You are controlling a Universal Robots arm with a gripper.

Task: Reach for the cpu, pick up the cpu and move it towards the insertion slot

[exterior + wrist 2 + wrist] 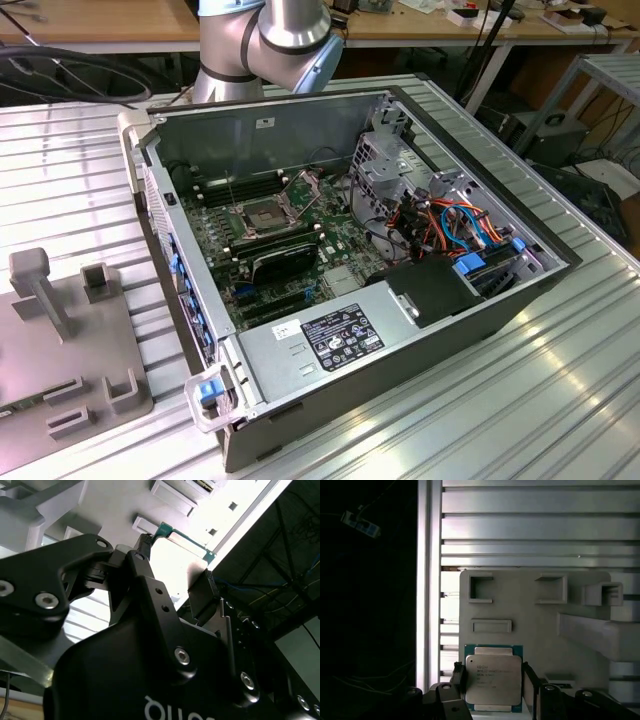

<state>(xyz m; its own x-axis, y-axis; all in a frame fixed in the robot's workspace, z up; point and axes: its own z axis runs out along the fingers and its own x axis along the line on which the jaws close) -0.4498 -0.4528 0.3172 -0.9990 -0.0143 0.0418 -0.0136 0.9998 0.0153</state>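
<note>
Gripper (493,674) clamps the cpu (493,684) above the grey fixture (535,630)
Pick-up looks done; the carry to the insertion slot (262,213) calls for a level, steady hold

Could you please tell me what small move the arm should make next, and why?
Probably carry the chip toward the socket: the hand grips it by two edges over the grey tray, and the socket sits open in the case.

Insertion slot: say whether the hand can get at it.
Probably yes: the case is open on top and the insertion slot lies uncovered. The hand holding the cpu must clear the black shroud beside it.
</note>
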